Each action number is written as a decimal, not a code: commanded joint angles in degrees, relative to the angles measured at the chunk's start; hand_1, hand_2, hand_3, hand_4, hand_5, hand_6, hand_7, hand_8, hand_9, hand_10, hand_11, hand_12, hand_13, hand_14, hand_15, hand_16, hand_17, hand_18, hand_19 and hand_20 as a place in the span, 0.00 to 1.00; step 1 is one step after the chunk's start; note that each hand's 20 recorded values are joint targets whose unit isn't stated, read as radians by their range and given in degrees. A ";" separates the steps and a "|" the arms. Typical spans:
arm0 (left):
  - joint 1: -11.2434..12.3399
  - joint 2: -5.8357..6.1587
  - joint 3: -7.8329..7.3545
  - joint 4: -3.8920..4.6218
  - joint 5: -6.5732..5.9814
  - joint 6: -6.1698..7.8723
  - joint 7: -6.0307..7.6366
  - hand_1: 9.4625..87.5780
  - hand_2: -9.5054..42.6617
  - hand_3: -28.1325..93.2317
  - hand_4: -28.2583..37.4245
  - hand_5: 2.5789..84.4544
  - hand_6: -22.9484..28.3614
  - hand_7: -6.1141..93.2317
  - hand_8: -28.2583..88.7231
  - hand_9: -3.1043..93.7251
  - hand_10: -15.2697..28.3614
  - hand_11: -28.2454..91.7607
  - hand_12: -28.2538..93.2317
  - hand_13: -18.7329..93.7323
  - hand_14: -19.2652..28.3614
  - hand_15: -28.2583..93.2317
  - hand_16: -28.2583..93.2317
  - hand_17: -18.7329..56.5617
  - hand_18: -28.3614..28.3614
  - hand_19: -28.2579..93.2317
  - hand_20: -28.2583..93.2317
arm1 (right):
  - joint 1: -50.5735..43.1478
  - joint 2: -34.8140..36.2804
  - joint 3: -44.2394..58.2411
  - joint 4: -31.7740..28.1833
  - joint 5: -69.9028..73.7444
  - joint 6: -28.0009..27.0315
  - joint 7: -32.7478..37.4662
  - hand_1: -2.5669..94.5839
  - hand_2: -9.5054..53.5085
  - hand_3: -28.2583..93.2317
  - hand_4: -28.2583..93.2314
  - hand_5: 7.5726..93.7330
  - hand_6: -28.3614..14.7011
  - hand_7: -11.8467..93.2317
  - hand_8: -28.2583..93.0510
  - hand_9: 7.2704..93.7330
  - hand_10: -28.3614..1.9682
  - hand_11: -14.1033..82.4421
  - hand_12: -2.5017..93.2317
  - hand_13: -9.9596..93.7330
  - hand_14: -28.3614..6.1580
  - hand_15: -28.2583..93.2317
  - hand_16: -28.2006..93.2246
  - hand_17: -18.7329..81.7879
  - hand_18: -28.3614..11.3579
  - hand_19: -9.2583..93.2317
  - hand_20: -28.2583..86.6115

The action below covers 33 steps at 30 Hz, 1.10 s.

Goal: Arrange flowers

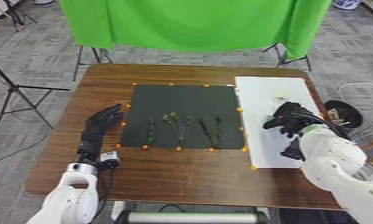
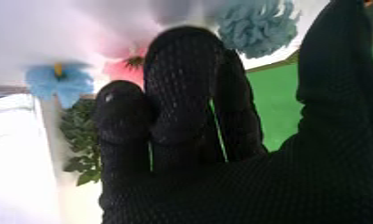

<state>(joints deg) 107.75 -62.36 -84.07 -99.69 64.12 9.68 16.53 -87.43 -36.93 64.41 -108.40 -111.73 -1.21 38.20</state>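
Hovering (apparently), right hand [image 1: 293,117] near flowers [image 2: 256,32]

Robot's right hand in a black textured fabric glove [image 1: 293,118], extended fingers [image 2: 180,75] apart from the thumb, bright green cloth [image 2: 271,100] between, ruffled dusty-blue flower [image 2: 256,31], pink dark-centred flower [image 2: 120,71] partly hidden by fingers, pale-blue yellow-centred flower [image 2: 69,86] near dark green leaves [image 2: 79,135]

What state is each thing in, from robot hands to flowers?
Left robot hand: open
Right robot hand: open
Pink flower: in bloom
Blue flowers: in bloom
Dark mat: spread flat
Green sprigs: lying on mat
White sheet: spread flat
Green cloth: hanging
Black bin: uncovered
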 commanded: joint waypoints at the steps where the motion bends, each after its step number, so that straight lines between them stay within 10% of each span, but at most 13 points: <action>1: 1.07 -0.55 0.61 0.59 -0.09 -0.84 -1.37 0.17 0.09 0.84 0.03 0.53 0.45 0.21 0.16 0.51 0.65 0.39 0.31 0.49 0.73 0.38 0.22 0.29 0.70 0.27 0.34 | -0.24 -1.29 -4.53 1.51 -4.19 6.29 0.05 0.44 0.00 0.79 0.12 0.60 0.70 0.28 0.17 0.71 0.44 0.34 0.23 0.95 0.70 0.69 0.45 0.81 0.42 1.00 0.57; 8: 1.81 0.46 0.06 -0.05 -0.16 0.12 -2.02 0.18 0.09 0.84 0.02 0.53 0.45 0.21 0.16 0.51 0.65 0.39 0.31 0.49 0.73 0.38 0.22 0.29 0.70 0.27 0.34 | -0.52 -0.46 -7.64 2.81 -6.63 14.82 -1.93 0.59 0.00 0.73 0.10 0.73 0.70 0.31 0.29 0.89 0.57 0.30 0.38 0.98 0.74 0.70 0.47 0.83 0.42 1.00 0.62; 18: 6.41 3.55 -8.63 -3.11 -2.58 4.18 -0.68 0.18 0.12 0.83 0.01 0.54 0.45 0.21 0.16 0.52 0.65 0.39 0.31 0.49 0.73 0.38 0.22 0.29 0.69 0.27 0.34 | 11.94 0.95 -12.43 -0.98 -6.56 21.34 -7.35 0.63 0.00 0.74 0.10 0.84 0.67 0.33 0.31 0.97 0.62 0.27 0.44 1.00 0.77 0.70 0.48 0.85 0.44 1.00 0.65; 22: 7.38 3.54 -10.26 -3.53 -4.66 7.49 -0.52 0.13 0.32 0.81 0.00 0.55 0.46 0.21 0.16 0.53 0.66 0.39 0.31 0.49 0.73 0.38 0.21 0.30 0.68 0.27 0.35 | 26.39 -2.20 -22.55 0.19 -4.74 19.16 -11.88 0.63 0.00 0.75 0.10 0.83 0.68 0.34 0.31 0.97 0.61 0.26 0.44 0.99 0.78 0.71 0.48 0.85 0.45 1.00 0.65; 26: 5.96 3.11 -9.11 -2.72 -8.80 10.46 0.16 0.13 0.61 0.77 0.00 0.57 0.47 0.20 0.16 0.55 0.67 0.39 0.30 0.50 0.73 0.39 0.21 0.31 0.66 0.28 0.35 | 38.73 -8.65 -33.10 3.64 -3.62 16.59 -16.06 0.63 0.00 0.75 0.10 0.83 0.70 0.34 0.30 0.97 0.60 0.26 0.44 0.99 0.78 0.71 0.48 0.85 0.45 1.00 0.66; 33: 2.93 3.08 -5.55 -1.53 -8.82 10.77 0.47 0.15 0.76 0.76 0.00 0.59 0.47 0.21 0.16 0.57 0.68 0.40 0.30 0.51 0.72 0.40 0.20 0.33 0.65 0.28 0.35 | 49.11 -20.75 -43.73 11.78 -3.60 14.26 -22.41 0.63 0.00 0.74 0.10 0.83 0.70 0.35 0.29 0.96 0.60 0.25 0.44 0.99 0.78 0.71 0.48 0.85 0.45 1.00 0.67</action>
<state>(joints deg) 113.25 -58.89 -92.58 -102.26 54.22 21.19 16.73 -51.92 -44.17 26.22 -99.87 -114.90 14.71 19.70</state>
